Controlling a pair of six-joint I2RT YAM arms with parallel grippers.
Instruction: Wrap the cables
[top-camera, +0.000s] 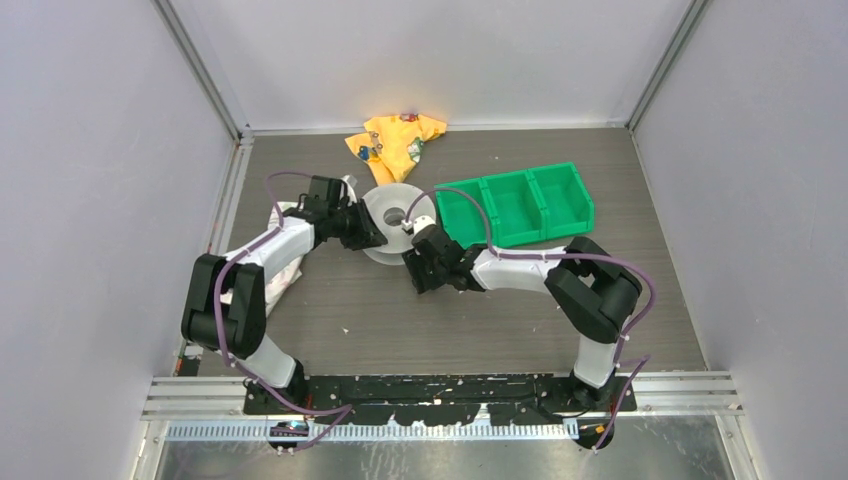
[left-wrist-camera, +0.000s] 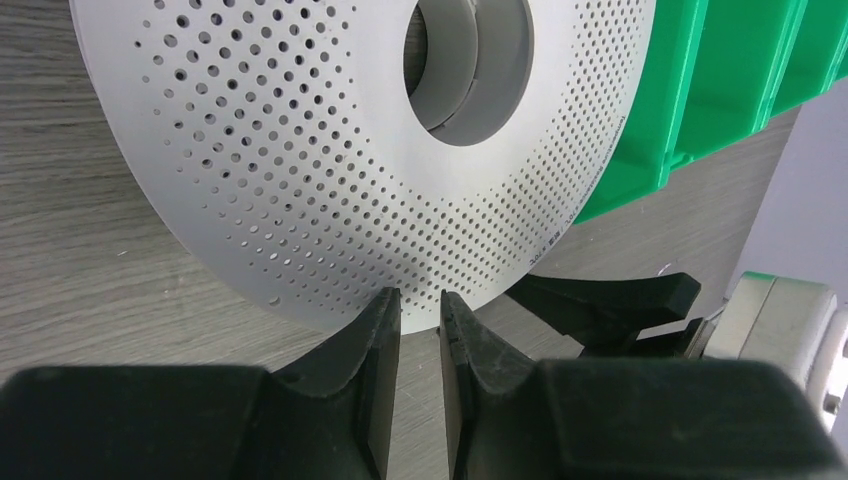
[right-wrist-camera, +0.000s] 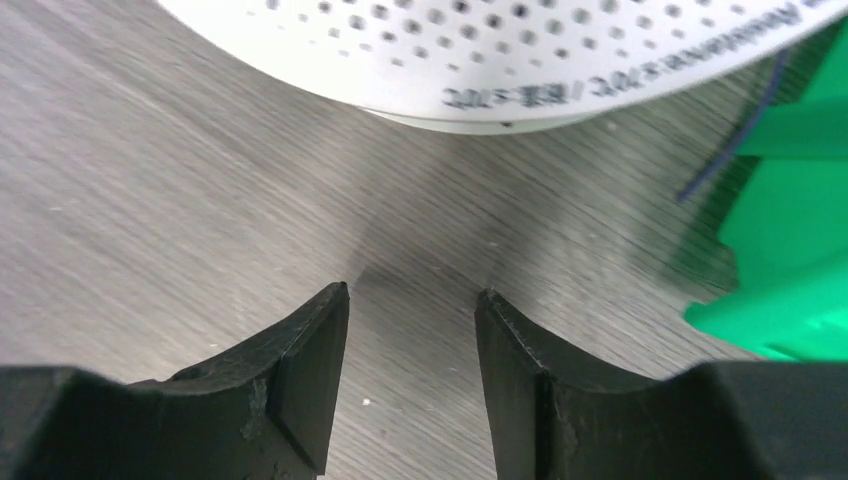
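Spool (top-camera: 393, 213), left gripper (left-wrist-camera: 418, 298) at its rim, jaws narrowly apart, grip unclear; right gripper (right-wrist-camera: 412, 295) apart, empty, best steered to thin cable (right-wrist-camera: 730, 135) beside bin (right-wrist-camera: 800, 190), pinched gently.

One thin dark cable (right-wrist-camera: 735, 135) is visible as a short, blurred, slanted strand. It lies over the table (right-wrist-camera: 200, 200), just beside the green bin (right-wrist-camera: 790, 250). The rest of it is out of view.

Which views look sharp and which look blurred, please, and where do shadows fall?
Top external: evenly lit, sharp, soft shadows on the table. Left wrist: the perforated spool is crisp. Right wrist: the spool's printed rim, the green bin and the thin cable are blurred.
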